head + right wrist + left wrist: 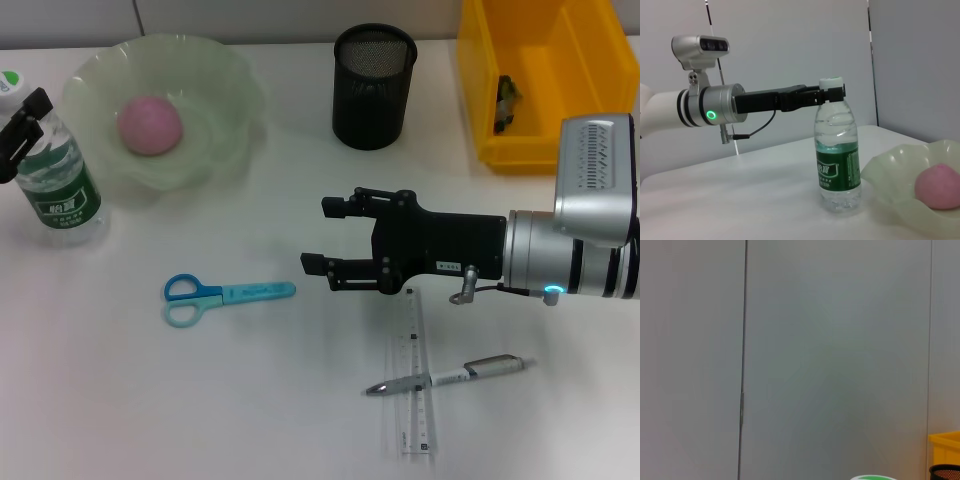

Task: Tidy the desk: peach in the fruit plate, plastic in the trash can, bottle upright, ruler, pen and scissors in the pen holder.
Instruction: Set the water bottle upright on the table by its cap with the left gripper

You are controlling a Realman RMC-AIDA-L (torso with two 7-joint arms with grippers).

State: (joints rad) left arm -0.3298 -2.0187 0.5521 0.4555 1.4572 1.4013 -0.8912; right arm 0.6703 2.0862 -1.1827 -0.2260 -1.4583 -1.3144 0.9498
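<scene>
Peach (pixel 150 125) already sits in fruit plate (pixel 225 100), far left of counter (pixel 150 400); bottle (pixel 60 185) stands upright just left of plate, w/ left gripper (pixel 832 94) at its neck, jaws closed on it just under the cap by the right wrist view. Something small lies in yellow trash can (pixel 480 100), far right, prob the plastic, but too small to tell. So the step in hand looks like the bottle, still held by left gripper; right gripper (pixel 325 237) hovers mid-counter, jaws wide and holding nothing, pointing left toward scissors (pixel 225 297), which lie flat near-left, well apart from it. Pen (pixel 450 375) lies across ruler (pixel 417 380), touching, near-right below the arm. Pen holder (pixel 373 85) stands far centre; can't see inside it. Next move, I'd judge: open left gripper, let go of the bottle. Left arm mostly cut off in head view; left wrist view shows mainly wall, plus edges of bottle cap, trash can and pen holder.
</scene>
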